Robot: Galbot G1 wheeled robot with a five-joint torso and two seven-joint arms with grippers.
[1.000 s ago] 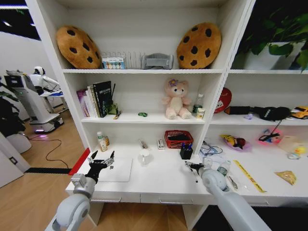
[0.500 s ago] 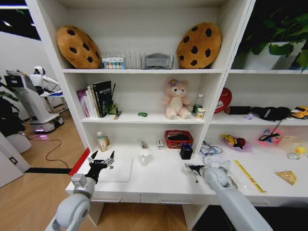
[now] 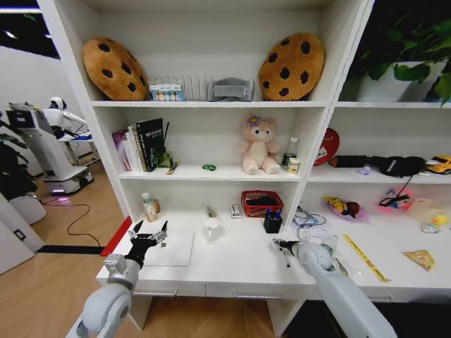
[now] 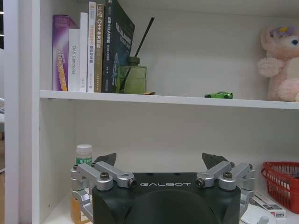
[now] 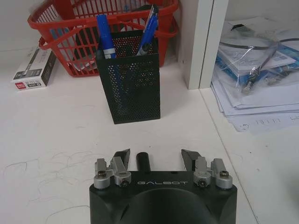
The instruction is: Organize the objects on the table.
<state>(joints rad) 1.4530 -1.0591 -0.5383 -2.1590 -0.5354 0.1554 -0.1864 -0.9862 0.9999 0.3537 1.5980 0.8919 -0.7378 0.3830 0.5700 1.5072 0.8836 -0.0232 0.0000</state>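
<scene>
A: Since a second ago your right tool (image 5: 154,161) has edged a little toward the black mesh pen cup (image 5: 131,79); your left tool (image 3: 149,234) hasn't budged, spread wide above the laptop (image 3: 169,248).

B: And the right one's state?

A: Parted, straddling a dark pen (image 5: 142,161) on the table (image 3: 239,264). Centre over the barrel, then squeeze gently.

B: Anything unclear?

A: Most of the pen hides under the tool body, so you can't judge its length or angle.

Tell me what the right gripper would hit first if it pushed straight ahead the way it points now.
Likely the table top: the open right gripper slants down close above it, with the black mesh pen cup farther off; a dark pen tip lies between its fingers.
</scene>
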